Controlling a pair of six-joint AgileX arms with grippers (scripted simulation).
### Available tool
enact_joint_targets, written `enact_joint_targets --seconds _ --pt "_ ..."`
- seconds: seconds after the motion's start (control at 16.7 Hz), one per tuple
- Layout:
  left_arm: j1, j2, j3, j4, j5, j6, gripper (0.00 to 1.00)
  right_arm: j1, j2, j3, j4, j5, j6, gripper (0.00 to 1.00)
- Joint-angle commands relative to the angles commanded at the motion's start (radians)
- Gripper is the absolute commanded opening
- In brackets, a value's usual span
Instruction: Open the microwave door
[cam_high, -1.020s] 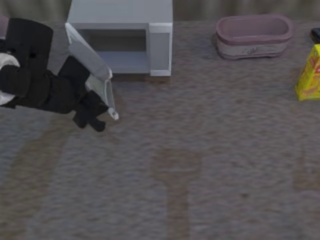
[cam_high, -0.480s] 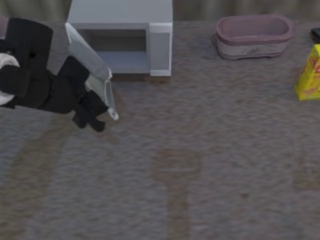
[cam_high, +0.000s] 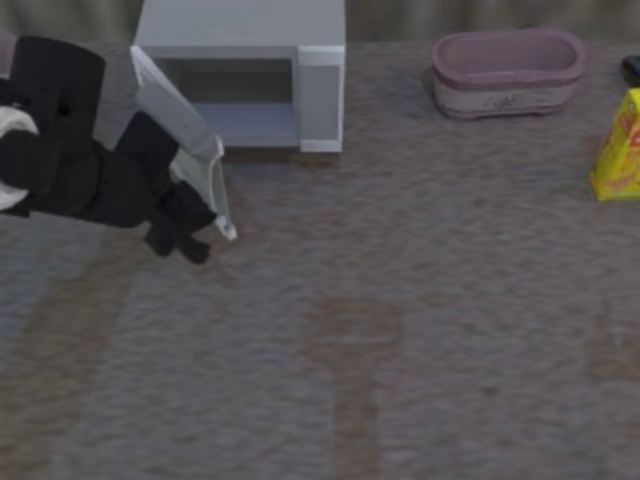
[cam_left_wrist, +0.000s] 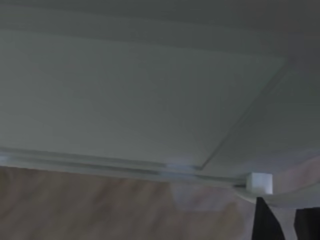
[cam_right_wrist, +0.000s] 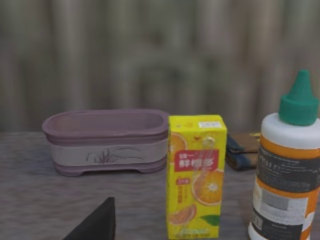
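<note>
The white-grey microwave (cam_high: 250, 25) stands at the back left of the table with its grey interior (cam_high: 240, 105) showing. The microwave door (cam_high: 175, 110) is swung out toward the front left, at a slant. My left gripper (cam_high: 195, 232) is at the door's free edge, shut on the vertical white handle bar (cam_high: 222, 205). In the left wrist view the door's grey window (cam_left_wrist: 125, 100) fills the picture, and black fingers (cam_left_wrist: 267, 222) straddle the handle below its white end block (cam_left_wrist: 261, 182). My right gripper (cam_right_wrist: 97, 225) is outside the top view, parked.
A pink oval tub (cam_high: 508, 72) stands at the back right and a yellow juice carton (cam_high: 618, 150) at the right edge. The right wrist view shows the tub (cam_right_wrist: 107, 140), the carton (cam_right_wrist: 196, 175), a green-capped bottle (cam_right_wrist: 287, 170) and a dark flat object (cam_right_wrist: 242, 150).
The door's free edge and my left gripper have not visibly moved. Nothing else has moved either.
</note>
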Motion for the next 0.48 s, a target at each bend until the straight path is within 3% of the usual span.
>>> enact_joint_targets --seconds 0.48 --pt "-0.004 0.0 -0.005 -0.004 0.007 0.0 0.0 0.0 0.0 0.0 0.0 0.0 0.0 1.0"
